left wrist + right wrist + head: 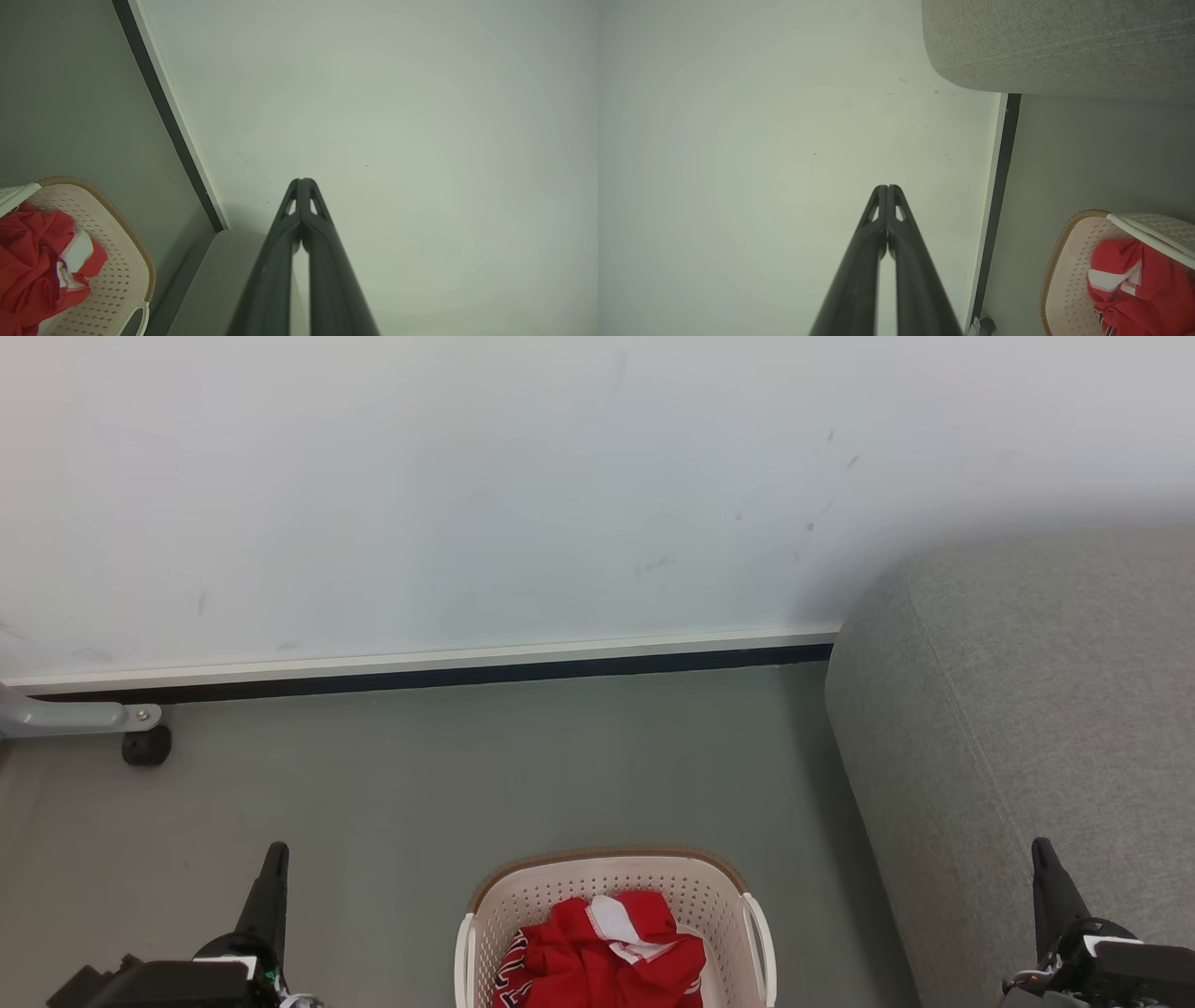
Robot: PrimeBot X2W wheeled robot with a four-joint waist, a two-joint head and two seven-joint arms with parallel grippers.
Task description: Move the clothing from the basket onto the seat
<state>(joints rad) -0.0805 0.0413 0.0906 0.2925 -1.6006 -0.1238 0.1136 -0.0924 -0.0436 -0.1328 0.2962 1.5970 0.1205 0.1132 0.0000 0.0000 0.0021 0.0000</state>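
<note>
Left gripper [273, 870] and right gripper [1046, 863] hang closed and empty, red clothing [602, 957] heaped in the laundry basket [607, 852] near the grey seat [1027, 709]; reaching in unopened might only shove fabric or tip the basket.

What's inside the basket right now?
Inside the basket lies a crumpled heap of red clothing, white trim uppermost, black-and-white markings at its left edge. The basket floor and anything beneath the heap are covered.
</note>
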